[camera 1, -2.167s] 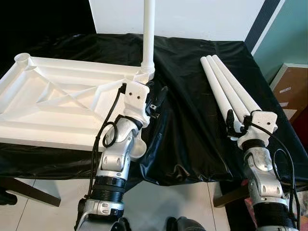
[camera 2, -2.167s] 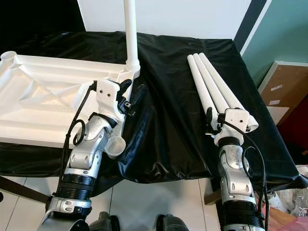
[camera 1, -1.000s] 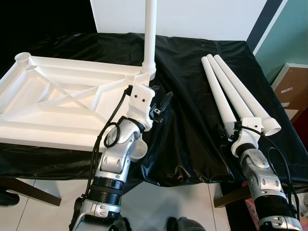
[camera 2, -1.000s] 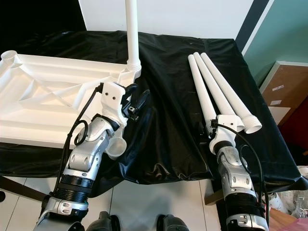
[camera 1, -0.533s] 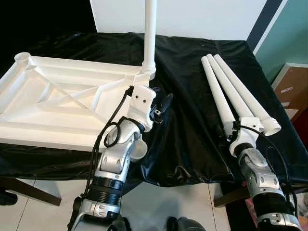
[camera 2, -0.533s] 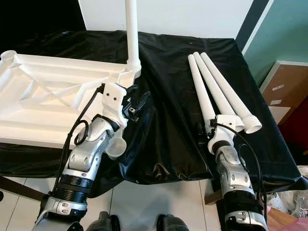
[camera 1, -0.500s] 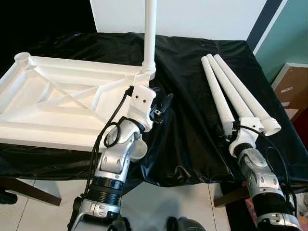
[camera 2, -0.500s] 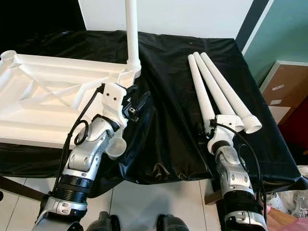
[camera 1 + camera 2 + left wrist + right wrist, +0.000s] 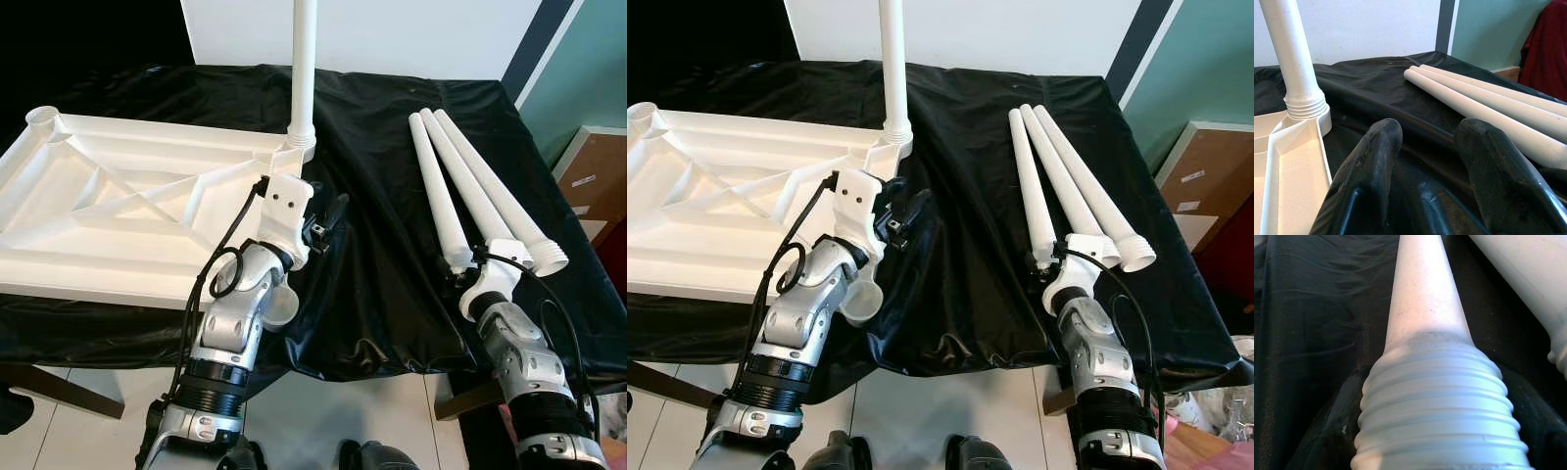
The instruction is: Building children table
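**Table top with one leg fitted; right gripper at the threaded end of a loose leg**

A white table top lies upside down on the left part of a black cloth that covers the work surface. Its ribbed underside faces up. An open leg socket shows at its far left corner.

One white leg, the fitted leg, stands upright in the far right corner socket of the table top. Its threaded collar sits at the socket rim.

The left gripper hangs over the black cloth just beside the near right edge of the table top, below the fitted leg. Its two black fingers stand apart with nothing between them. In the left wrist view the fitted leg is to one side of the fingers and the loose legs lie beyond them.

Three loose legs lie side by side on the cloth at the right, closest together at their far ends, with the threaded ends toward the robot.

The right gripper is at the near end of the leftmost loose leg. In the right wrist view the threaded end of that leg lies between the two black fingers, one at each side of it. Whether the fingers press on the thread cannot be told.

A teal wall and a cardboard box stand at the far right.
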Robot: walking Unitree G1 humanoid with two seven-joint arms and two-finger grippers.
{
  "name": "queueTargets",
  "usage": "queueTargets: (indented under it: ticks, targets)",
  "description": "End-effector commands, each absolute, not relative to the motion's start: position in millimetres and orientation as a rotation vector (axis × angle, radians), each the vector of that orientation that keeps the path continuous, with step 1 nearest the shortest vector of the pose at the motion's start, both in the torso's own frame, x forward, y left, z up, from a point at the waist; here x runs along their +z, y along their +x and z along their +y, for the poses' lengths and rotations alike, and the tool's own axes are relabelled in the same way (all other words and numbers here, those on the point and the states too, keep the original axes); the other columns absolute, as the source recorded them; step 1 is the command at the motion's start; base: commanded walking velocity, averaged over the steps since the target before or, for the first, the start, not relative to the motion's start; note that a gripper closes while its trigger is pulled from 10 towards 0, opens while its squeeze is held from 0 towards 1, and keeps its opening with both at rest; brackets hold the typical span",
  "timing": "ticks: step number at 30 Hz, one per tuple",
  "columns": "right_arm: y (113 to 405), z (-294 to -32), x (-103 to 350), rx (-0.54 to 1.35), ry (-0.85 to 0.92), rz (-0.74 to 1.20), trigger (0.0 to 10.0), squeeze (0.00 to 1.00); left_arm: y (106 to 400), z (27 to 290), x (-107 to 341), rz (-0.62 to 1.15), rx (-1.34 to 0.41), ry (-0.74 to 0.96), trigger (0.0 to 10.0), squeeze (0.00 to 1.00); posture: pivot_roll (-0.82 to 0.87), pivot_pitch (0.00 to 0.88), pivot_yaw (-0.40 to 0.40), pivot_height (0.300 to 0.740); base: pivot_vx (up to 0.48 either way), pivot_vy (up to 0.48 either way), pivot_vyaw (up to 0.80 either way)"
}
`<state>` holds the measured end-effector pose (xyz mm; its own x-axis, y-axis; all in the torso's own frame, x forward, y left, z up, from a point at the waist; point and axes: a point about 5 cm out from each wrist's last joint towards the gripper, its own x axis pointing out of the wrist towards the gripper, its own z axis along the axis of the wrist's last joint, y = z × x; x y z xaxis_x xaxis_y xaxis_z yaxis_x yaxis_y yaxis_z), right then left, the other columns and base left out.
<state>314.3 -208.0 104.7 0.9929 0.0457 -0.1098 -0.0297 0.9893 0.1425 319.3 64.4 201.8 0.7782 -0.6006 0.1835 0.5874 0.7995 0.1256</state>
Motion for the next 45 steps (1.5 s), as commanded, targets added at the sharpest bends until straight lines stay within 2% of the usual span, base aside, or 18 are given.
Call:
queueTargets:
  ticks: [1, 3, 8, 9, 10, 11, 12, 19, 21, 24, 26, 27, 28, 36, 45]
  targets:
    - [311, -205, 102, 0.047, 0.141, 0.109, 10.0, 0.00, 319, 61, 208, -0.230, -0.648, 0.043, 10.0, 0.00, -0.04, 0.144, -0.052, 0.740, 0.000, 0.000, 0.00]
    - [310, -200, 121, 0.065, 0.118, -0.027, 10.0, 0.00, 318, 62, 209, -0.216, -0.683, -0.003, 10.0, 0.00, -0.04, 0.142, -0.054, 0.740, 0.000, 0.000, 0.00]
    - [306, -197, 132, 0.065, 0.104, -0.100, 10.0, 0.00, 318, 63, 211, -0.205, -0.715, -0.041, 10.0, 0.00, -0.04, 0.137, -0.054, 0.740, 0.000, 0.000, 0.00]
    - [304, -196, 133, 0.064, 0.102, -0.111, 10.0, 0.00, 318, 64, 212, -0.201, -0.726, -0.048, 10.0, 0.07, -0.04, 0.134, -0.053, 0.740, 0.000, 0.000, 0.00]
    - [304, -196, 133, 0.064, 0.102, -0.111, 10.0, 0.00, 318, 64, 212, -0.201, -0.726, -0.048, 10.0, 0.07, -0.04, 0.134, -0.053, 0.740, 0.000, 0.000, 0.00]
    - [302, -194, 135, 0.065, 0.098, -0.130, 10.0, 0.00, 318, 64, 213, -0.202, -0.738, -0.058, 10.0, 0.48, -0.04, 0.132, -0.051, 0.740, 0.000, 0.000, 0.00]
    - [299, -193, 138, 0.065, 0.099, -0.152, 10.0, 0.00, 319, 64, 215, -0.201, -0.752, -0.084, 10.0, 1.00, -0.04, 0.129, -0.048, 0.740, 0.000, 0.000, 0.00]
    - [291, -184, 152, 0.099, 0.053, -0.275, 10.0, 0.00, 321, 62, 225, -0.193, -0.853, -0.178, 10.0, 1.00, -0.05, 0.117, -0.041, 0.740, 0.000, 0.000, 0.00]
    - [288, -178, 158, 0.119, 0.033, -0.327, 10.0, 0.00, 321, 57, 233, -0.188, -0.952, -0.221, 10.0, 1.00, -0.05, 0.109, -0.037, 0.740, 0.000, 0.000, 0.00]
    - [287, -173, 161, 0.132, 0.023, -0.363, 10.0, 0.00, 322, 53, 239, -0.181, -1.040, -0.222, 10.0, 1.00, -0.05, 0.106, -0.034, 0.740, 0.000, 0.000, 0.00]
    - [287, -173, 161, 0.132, 0.023, -0.363, 10.0, 0.00, 322, 53, 239, -0.181, -1.040, -0.222, 10.0, 1.00, -0.05, 0.106, -0.034, 0.740, 0.000, 0.000, 0.00]
    - [286, -169, 165, 0.140, 0.020, -0.391, 10.0, 0.00, 322, 50, 242, -0.174, -1.081, -0.220, 10.0, 0.89, -0.05, 0.104, -0.030, 0.740, 0.000, 0.000, 0.00]
    - [286, -165, 173, 0.150, 0.013, -0.427, 10.0, 0.00, 324, 48, 247, -0.180, -1.105, -0.214, 10.0, 0.00, -0.06, 0.102, -0.024, 0.740, 0.000, 0.000, 0.00]
    - [287, -153, 208, 0.184, 0.001, -0.572, 10.0, 0.00, 331, 48, 269, -0.216, -1.157, -0.249, 10.0, 0.00, -0.06, 0.109, -0.014, 0.740, 0.000, 0.000, 0.00]
    - [285, -142, 257, 0.220, -0.013, -0.760, 10.0, 0.00, 342, 63, 293, -0.248, -1.185, -0.278, 10.0, 0.00, -0.06, 0.111, -0.009, 0.740, 0.000, 0.000, 0.00]
